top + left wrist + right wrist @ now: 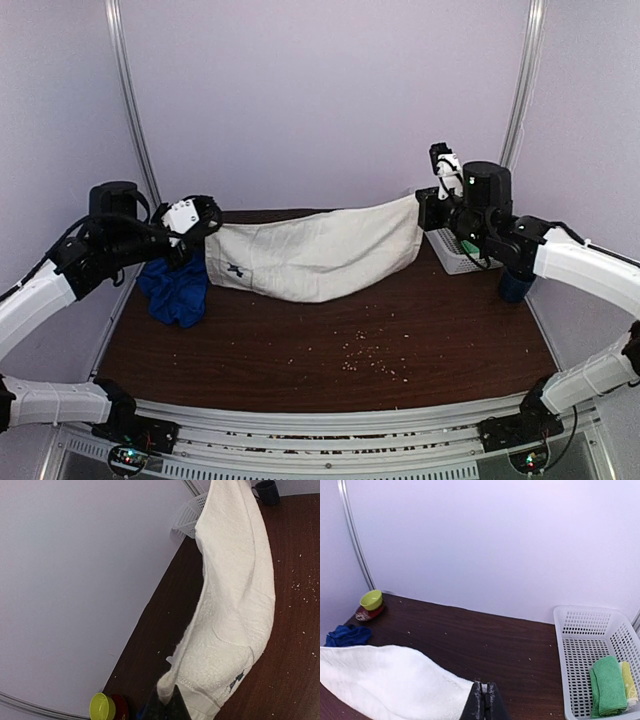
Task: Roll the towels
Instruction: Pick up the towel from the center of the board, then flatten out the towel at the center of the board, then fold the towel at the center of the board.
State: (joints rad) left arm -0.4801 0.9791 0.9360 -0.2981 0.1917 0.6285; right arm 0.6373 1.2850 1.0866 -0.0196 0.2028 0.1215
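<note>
The cream-white towel [320, 250] with a small blue mark hangs stretched between both grippers above the back of the table, sagging in the middle. My left gripper [205, 222] is shut on its left corner; in the left wrist view the towel [235, 610] runs away from the pinched corner at the left gripper [169, 700]. On the right corner my right gripper [428, 208] is shut, and the right wrist view shows the towel [385, 680] clamped in the right gripper [484, 692]. The blue towel [175, 290] lies crumpled at the table's left edge, under the left arm.
A white mesh basket [452, 252] stands at the back right; it holds a green cloth [607, 690] and a yellow one. A dark cup [515, 285] stands beside it. A green bowl [371, 600] on a red one sits in the back left corner. Crumbs dot the dark wooden table [350, 350].
</note>
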